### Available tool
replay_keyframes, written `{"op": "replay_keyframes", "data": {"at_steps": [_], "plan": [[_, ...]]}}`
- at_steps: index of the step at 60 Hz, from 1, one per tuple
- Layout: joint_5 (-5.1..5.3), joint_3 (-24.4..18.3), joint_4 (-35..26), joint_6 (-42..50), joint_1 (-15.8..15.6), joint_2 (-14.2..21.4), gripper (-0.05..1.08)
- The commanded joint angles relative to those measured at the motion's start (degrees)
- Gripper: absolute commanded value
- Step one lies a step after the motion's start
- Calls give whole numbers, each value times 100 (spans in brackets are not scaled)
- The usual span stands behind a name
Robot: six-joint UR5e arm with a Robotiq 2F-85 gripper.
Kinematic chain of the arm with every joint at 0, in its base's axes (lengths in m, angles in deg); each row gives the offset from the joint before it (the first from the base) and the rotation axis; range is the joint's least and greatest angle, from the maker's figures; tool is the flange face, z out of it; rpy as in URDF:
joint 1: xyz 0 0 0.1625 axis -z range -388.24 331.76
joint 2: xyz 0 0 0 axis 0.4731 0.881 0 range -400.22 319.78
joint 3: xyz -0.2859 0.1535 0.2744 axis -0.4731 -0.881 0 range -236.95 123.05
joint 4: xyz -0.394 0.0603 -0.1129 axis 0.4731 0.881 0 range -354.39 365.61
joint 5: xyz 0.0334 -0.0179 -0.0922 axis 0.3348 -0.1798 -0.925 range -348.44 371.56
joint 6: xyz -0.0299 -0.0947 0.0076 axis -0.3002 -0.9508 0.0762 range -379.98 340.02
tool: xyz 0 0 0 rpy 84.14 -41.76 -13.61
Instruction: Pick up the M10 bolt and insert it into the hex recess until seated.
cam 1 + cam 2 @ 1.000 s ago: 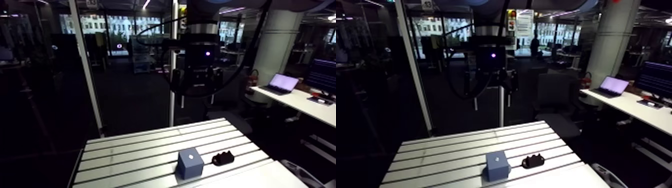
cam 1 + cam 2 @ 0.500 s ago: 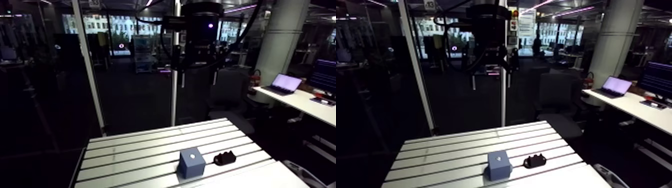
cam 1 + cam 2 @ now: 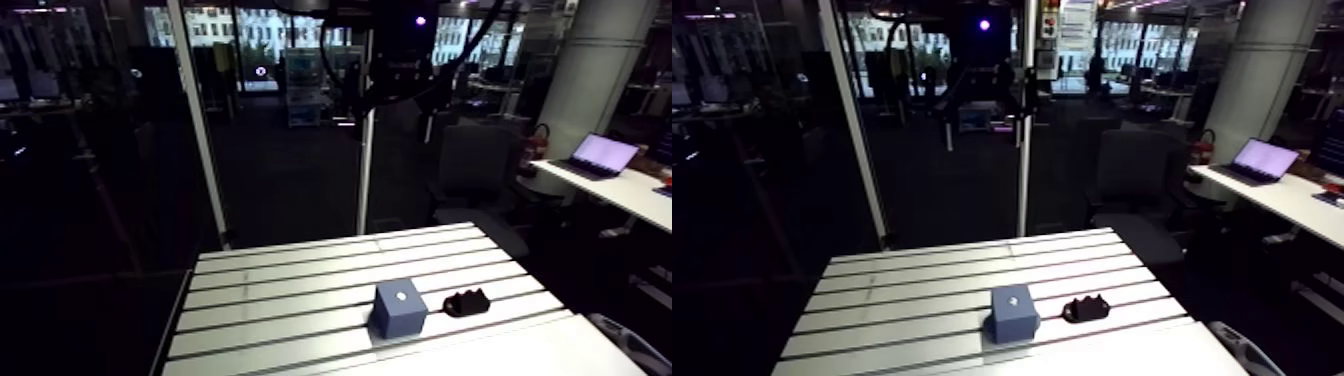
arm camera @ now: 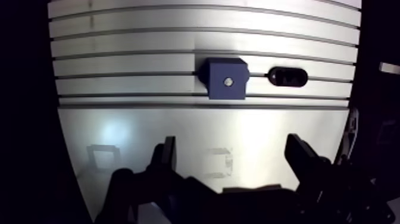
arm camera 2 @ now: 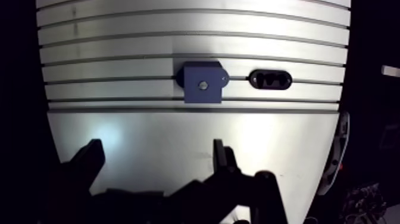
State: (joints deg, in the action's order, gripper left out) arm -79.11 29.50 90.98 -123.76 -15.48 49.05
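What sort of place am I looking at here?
Probably a robot assembly test bench: a slotted aluminium table, a blue block and a small black part set on it, and an open pincer hanging above.

The blue block (image 4: 218, 89) bears a pale dot (image 4: 227, 81) too small to identify.
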Motion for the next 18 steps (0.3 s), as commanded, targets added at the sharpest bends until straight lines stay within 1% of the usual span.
{"op": "replay_keyframes", "data": {"at_steps": [1, 18], "plan": [[-25, -73, 10, 81, -54, -45, 0], [-34, -54, 18, 81, -62, -63, 0]]}}
